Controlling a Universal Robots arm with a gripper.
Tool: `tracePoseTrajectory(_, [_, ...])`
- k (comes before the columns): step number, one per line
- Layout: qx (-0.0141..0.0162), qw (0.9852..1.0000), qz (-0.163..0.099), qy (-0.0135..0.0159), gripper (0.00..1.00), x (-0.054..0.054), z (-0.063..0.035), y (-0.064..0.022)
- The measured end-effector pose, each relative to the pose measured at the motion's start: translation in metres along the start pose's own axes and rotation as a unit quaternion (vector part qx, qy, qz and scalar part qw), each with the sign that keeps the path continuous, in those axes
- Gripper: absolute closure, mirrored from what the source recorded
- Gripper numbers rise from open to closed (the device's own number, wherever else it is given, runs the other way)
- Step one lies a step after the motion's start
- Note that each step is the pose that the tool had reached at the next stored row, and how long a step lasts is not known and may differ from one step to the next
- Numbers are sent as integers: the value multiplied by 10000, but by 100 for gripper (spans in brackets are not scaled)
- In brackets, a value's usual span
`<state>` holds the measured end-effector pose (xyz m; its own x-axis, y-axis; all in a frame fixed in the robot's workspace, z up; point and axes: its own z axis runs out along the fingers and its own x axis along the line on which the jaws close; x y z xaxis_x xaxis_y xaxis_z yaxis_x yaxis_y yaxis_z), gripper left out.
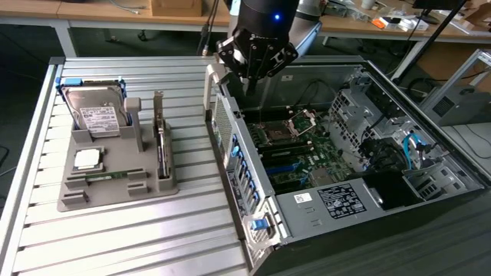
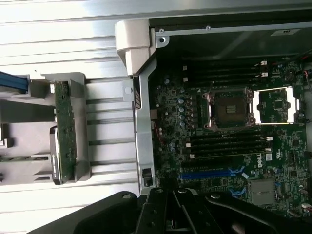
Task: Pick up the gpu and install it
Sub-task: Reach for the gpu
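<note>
The gripper (image 1: 250, 80) hangs over the open computer case (image 1: 247, 172), just inside the corner of the case's perforated end panel and above the edge of the motherboard (image 1: 307, 155). Its claw is closed all the way, the black fingers (image 2: 156, 214) pressed together, and it has hold of nothing. The gpu (image 1: 162, 148) is outside the case and well apart from the claw. It stands on edge as a thin strip in a slot of the grey holder (image 1: 107, 198), which lies on the slatted table (image 1: 115, 241) just beside the case's perforated panel. Farther from the case in the same holder, a hard drive (image 1: 96, 112) stands upright and a memory stick (image 1: 115, 174) stands on its long edge. Inside the case, the processor socket (image 2: 229, 109) sits mid-board, and a blue expansion slot (image 2: 204, 173) runs close to the claw's fingers
</note>
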<state>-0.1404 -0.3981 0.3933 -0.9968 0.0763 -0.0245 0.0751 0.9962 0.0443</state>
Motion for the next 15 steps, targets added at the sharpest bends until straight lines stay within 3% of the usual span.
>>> tracePoseTrajectory(15, [0,10000,0,0,89,55,-2,-4])
